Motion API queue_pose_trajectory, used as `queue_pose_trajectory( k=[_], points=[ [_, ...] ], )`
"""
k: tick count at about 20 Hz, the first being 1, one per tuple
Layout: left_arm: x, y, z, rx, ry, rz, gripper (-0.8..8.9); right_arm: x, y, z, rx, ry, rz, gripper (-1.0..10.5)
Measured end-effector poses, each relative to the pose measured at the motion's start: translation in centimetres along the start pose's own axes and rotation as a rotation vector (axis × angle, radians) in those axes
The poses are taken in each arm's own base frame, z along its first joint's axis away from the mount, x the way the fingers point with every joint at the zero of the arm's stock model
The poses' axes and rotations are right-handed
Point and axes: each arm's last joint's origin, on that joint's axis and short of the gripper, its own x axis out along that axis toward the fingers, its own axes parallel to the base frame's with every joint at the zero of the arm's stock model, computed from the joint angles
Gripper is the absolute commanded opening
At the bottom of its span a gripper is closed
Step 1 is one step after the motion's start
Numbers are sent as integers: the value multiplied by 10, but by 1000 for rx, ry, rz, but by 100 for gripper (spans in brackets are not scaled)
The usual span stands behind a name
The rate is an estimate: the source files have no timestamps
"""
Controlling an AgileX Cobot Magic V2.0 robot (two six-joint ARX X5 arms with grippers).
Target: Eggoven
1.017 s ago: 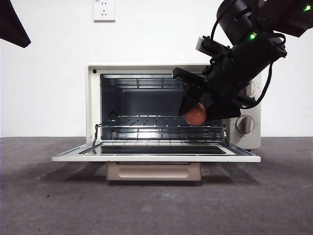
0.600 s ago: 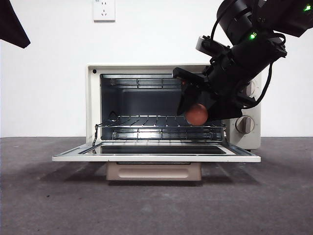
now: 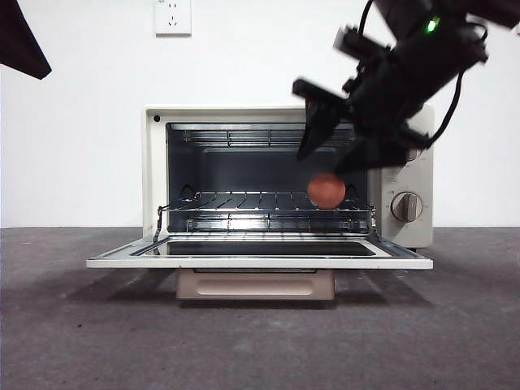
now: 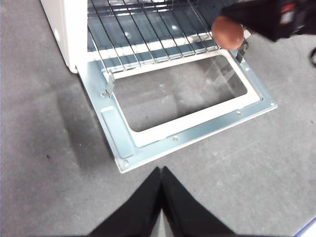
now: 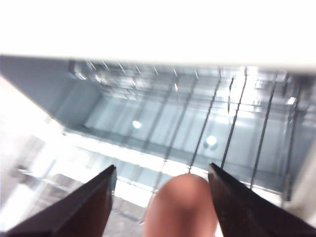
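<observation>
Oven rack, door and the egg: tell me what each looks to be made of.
Rack: thin bright wire, probably plated steel, judging by its glints. Door: bare silvery sheet metal with small fasteners around a clear pane, likely glass. Egg: smooth reddish-brown shell with a soft sheen; real or imitation cannot be told. It sits on the rack below the open right claw.

The dark grey surface (image 3: pixel 73 341) carries only the cream toaster oven (image 3: pixel 154 175) (door folded down, hanging just above it)
</observation>
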Motion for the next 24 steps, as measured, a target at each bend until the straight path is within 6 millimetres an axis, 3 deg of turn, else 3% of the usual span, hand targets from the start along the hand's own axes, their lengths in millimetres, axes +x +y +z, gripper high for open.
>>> queue_pose_trajectory(
  k=[6, 11, 14, 18, 24],
  points=[
    [8, 4, 1, -12, -49, 1, 6, -60, 17, 28, -16, -105, 36, 298],
    [41, 22, -13, -64, 1, 39, 6, -128, 29, 40, -31, -182, 65, 298],
    [69, 42, -25, -133, 7, 45, 6, -171, 31, 34, -47, -173, 61, 298],
    [102, 71, -27, -236, 16, -14, 6, -220, 31, 19, -75, -165, 48, 298],
    [151, 100, -43, -326, 74, -72, 6, -261, 30, 7, -84, -242, 29, 298]
  ],
)
